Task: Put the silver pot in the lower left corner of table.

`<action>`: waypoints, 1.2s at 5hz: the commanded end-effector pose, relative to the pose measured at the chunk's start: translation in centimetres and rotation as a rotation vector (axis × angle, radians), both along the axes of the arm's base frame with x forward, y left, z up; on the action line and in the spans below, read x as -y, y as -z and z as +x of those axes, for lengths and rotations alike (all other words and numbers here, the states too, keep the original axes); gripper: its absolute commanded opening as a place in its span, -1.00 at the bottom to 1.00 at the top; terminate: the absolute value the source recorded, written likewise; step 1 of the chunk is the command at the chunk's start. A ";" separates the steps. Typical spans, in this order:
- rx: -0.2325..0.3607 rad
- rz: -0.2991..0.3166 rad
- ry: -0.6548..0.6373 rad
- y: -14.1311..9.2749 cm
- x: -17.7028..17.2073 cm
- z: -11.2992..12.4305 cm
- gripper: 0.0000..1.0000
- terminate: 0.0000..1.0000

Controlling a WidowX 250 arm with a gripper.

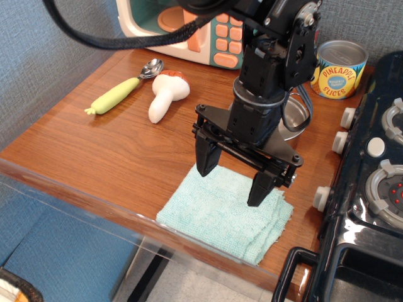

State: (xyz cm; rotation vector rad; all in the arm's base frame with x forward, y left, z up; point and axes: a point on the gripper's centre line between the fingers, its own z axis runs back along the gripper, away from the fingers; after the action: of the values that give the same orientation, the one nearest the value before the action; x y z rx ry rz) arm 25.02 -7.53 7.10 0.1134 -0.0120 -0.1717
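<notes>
A black robot arm reaches down from the top of the view, and its gripper [236, 180] hangs over a folded pale mint-green cloth [225, 217] that lies near the front edge of the wooden surface [94, 151]. The two dark fingers [205, 157] are spread wide apart with nothing between them, their tips just above or at the cloth; whether they touch it cannot be told. The silver pot [296, 119] sits behind the arm, toward the right rear of the surface, mostly hidden by the wrist so that only part of its shiny rim and wall shows. Just behind it stands a yellow tin can [340, 69] whose label reads "PINEAPPLE SLICES". A black toy stove [371, 189] with white knobs and grey burners fills the right edge of the view. At the left rear lie a spoon with a yellow-green handle [124, 87] and, just beside it, a white toy mushroom with an orange-brown cap [167, 95], resting on its side. Behind them is a cream and teal toy microwave [182, 28] with orange buttons; any writing on it is too small to read. A clear plastic strip runs along the front edge of the surface.
</notes>
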 end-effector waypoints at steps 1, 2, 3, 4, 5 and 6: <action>0.000 0.000 0.000 0.0 0.0 0.0 1.00 -1.00; -0.020 0.013 0.016 0.8 0.5 2.4 1.00 -1.00; 0.004 -0.026 0.018 0.6 1.7 5.2 1.00 -1.00; 0.059 -0.073 0.017 -0.1 2.6 8.9 1.00 -1.00; 0.068 -0.100 0.007 0.3 3.0 12.1 1.00 -1.00; 0.065 -0.106 0.001 1.4 2.8 14.0 1.00 -1.00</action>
State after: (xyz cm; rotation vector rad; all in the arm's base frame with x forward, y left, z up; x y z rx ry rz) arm 38.33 -10.45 3.65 0.0229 -0.0328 -0.1738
